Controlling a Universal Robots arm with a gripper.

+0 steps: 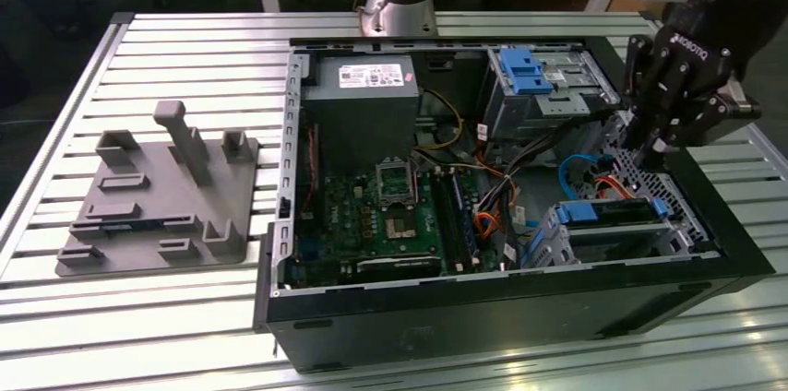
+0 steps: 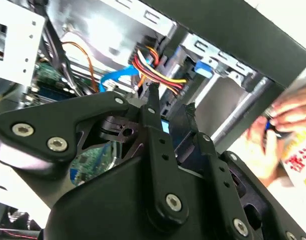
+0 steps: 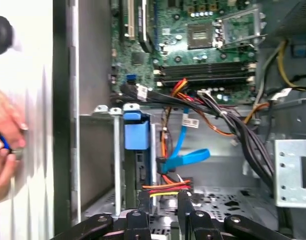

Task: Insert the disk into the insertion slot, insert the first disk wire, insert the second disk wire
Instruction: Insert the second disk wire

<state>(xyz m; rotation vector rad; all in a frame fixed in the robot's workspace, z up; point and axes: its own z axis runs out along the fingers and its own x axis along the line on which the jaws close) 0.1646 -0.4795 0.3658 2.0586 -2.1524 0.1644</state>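
Observation:
The disk [image 1: 612, 214], in its blue carrier [image 3: 136, 131], sits inside the insertion slot [image 1: 622, 242], a silver cage at the case's corner on the exterior view's right. A blue flat wire [image 3: 187, 156] runs to the disk's end and looks plugged in. My black gripper [image 1: 643, 149] hangs over that corner, just behind the disk. In both wrist views its fingers [image 2: 151, 107] stand part open, above and just short of a red, yellow and orange wire bundle [image 3: 168, 187]. The plug itself is not between the fingers.
The open computer case [image 1: 493, 313] lies on a slatted metal table. Another grey bay with a blue tab [image 1: 527, 70] stands at the back. Black cable bundles [image 3: 228, 117] cross the motherboard [image 1: 382, 216]. A person's hand [image 3: 5, 142] is just outside the case wall. A grey fixture [image 1: 161, 197] lies on the exterior view's left.

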